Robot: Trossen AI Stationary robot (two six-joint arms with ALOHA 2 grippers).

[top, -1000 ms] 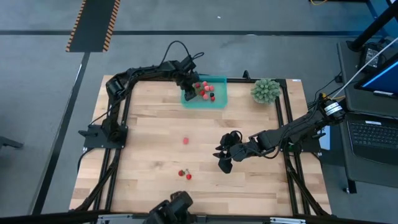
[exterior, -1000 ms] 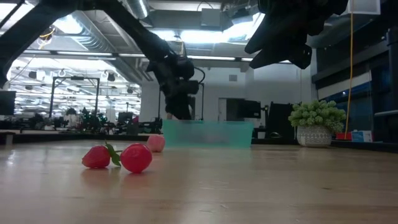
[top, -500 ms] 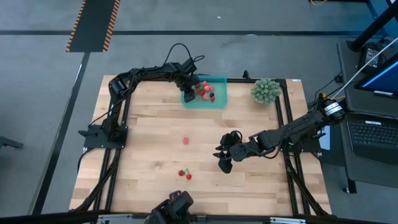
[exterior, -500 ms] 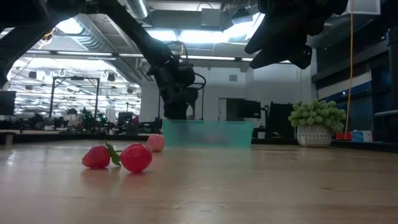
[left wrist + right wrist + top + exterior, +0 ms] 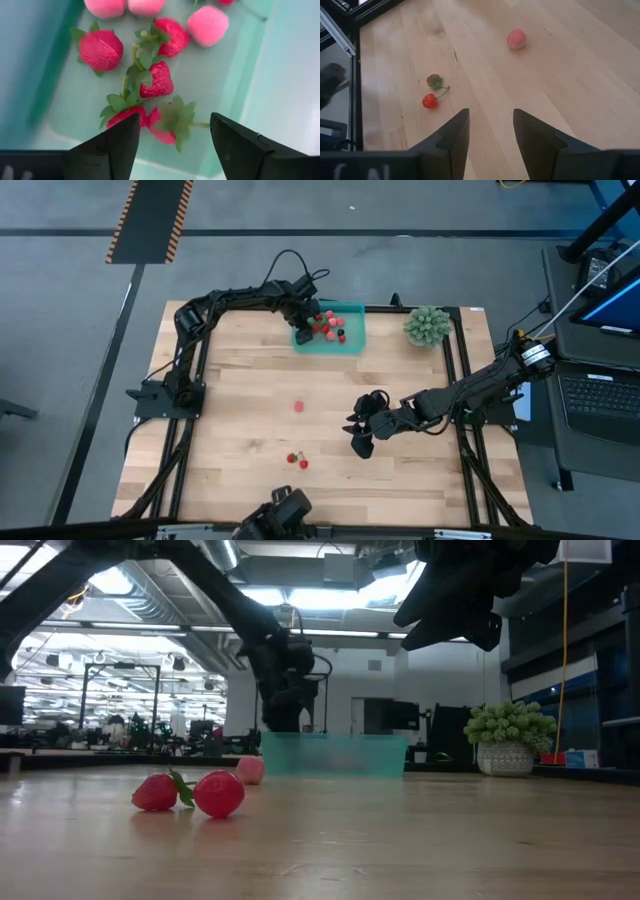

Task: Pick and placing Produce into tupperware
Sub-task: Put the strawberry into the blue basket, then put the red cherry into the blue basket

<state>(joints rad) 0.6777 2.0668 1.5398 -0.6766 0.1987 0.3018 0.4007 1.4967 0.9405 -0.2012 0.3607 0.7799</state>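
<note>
The teal tupperware (image 5: pixel 345 343) sits by the table's far edge and holds several red and pink produce pieces (image 5: pixel 330 325), some with green tops (image 5: pixel 145 55). My left gripper (image 5: pixel 303 315) hovers open over the tupperware's left end, and in the left wrist view (image 5: pixel 173 122) strawberries lie on the container floor below its fingers. A loose pink piece (image 5: pixel 298 407) and a red pair joined by green stems (image 5: pixel 298 461) rest on the wood. My right gripper (image 5: pixel 358 442) hangs open above the table right of the red pair (image 5: pixel 431 95), touching nothing.
A spiky green plant ball (image 5: pixel 427 325) in a pot stands at the table's far right corner, right of the tupperware. Black frame rails run along the table's left and right sides. Bare wood lies between the loose pieces and the container.
My left gripper has dipped a little lower over the tupperware's left end. The right arm has kept still, and the loose pieces lie where they were.
</note>
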